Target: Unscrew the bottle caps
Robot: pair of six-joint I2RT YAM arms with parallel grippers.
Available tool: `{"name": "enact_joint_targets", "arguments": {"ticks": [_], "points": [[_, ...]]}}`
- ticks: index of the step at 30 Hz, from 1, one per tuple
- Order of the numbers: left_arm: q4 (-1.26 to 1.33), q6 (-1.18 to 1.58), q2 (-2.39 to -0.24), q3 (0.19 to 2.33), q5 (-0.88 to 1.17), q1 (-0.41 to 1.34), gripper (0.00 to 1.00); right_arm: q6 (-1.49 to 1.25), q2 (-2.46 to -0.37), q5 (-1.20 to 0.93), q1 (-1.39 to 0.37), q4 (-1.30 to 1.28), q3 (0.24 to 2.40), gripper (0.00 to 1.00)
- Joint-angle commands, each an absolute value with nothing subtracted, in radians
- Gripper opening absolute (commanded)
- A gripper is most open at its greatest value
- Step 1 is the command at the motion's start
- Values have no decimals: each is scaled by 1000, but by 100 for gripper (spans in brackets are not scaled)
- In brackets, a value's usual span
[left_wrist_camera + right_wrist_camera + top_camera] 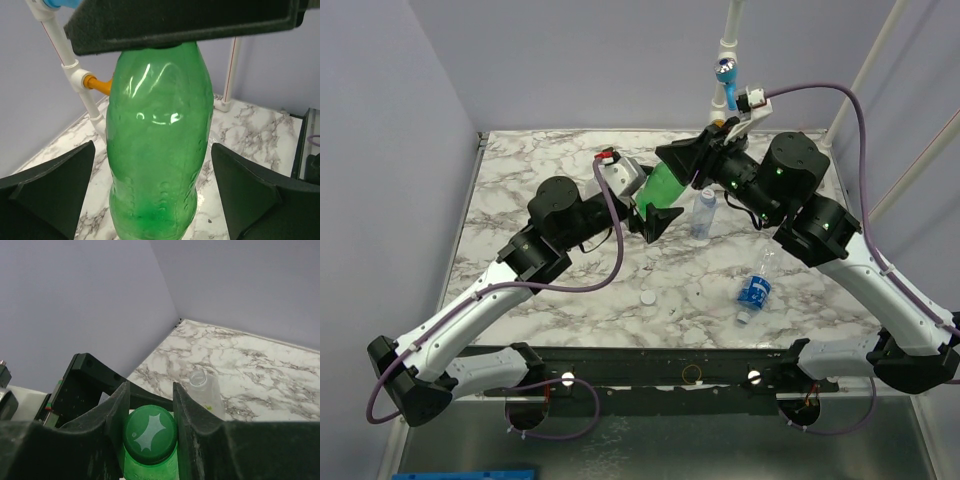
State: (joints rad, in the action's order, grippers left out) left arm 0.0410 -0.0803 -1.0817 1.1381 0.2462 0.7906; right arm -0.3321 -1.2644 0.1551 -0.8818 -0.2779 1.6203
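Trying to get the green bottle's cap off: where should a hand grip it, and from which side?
Grip the green cap by its side wall, coming level from the right, one finger on each side. The green bottle is held tilted in the air, so the round cap leans toward the right hand. The right hand is placed that way.

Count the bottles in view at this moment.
4: a green bottle held tilted at centre, a small clear bottle upright just right of it, another clear one behind the left gripper, and a blue-labelled bottle lying nearer the front right. Others may be hidden from view.
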Motion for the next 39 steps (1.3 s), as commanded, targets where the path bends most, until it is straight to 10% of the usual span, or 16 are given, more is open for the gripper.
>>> {"name": "enact_joint_targets", "arguments": {"ticks": [1,7,14,19,24,39], "points": [[2,-5,-1089,1193,310,793,99,-238,-1251,34,-882,-249,1632,0],[-52,-18,-1098,1214,422,791,81,-209,-1263,-72,-882,-250,1636,1],[-94,-39,-1094,1214,468,791,37,-207,-1269,-154,-881,-212,1623,1],[-92,-90,-1085,1206,387,791,21,-226,-1291,-21,-881,-269,1677,48],[-66,-135,-1074,1177,253,791,11,-257,-1314,100,-881,-363,1766,67],[-5,-135,-1078,1161,139,791,5,-293,-1354,87,-882,-444,1806,62]]}}
